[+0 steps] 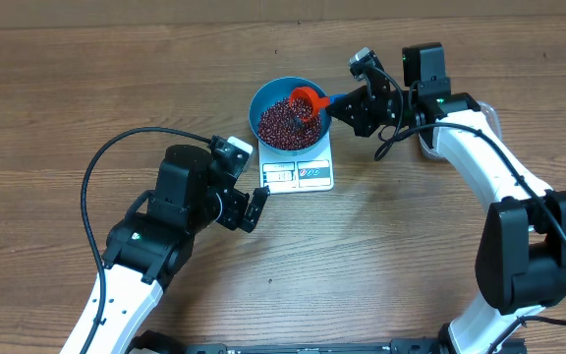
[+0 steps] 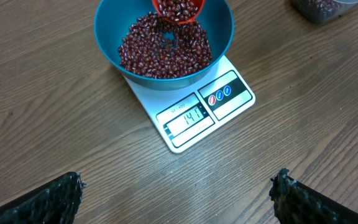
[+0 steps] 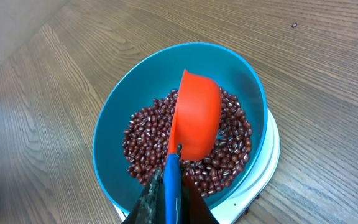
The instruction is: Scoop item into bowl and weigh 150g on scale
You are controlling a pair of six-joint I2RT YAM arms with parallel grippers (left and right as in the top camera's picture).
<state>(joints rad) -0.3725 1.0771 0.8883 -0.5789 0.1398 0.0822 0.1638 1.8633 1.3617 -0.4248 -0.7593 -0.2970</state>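
The red scoop [image 3: 197, 118] is gripped by its blue handle in the narrowly closed right end effector [image 1: 340, 101]. It is held tipped directly above the blue bowl [image 3: 114, 124], its long axis running from the end effector out over the bowl's middle. The red beans [image 1: 278, 128] are heaped in that bowl on the white scale [image 1: 298, 177]. The left end effector [image 2: 178, 180] is spread wide and empty near the scale's display edge, so further pouring is judged to fall to the right arm.
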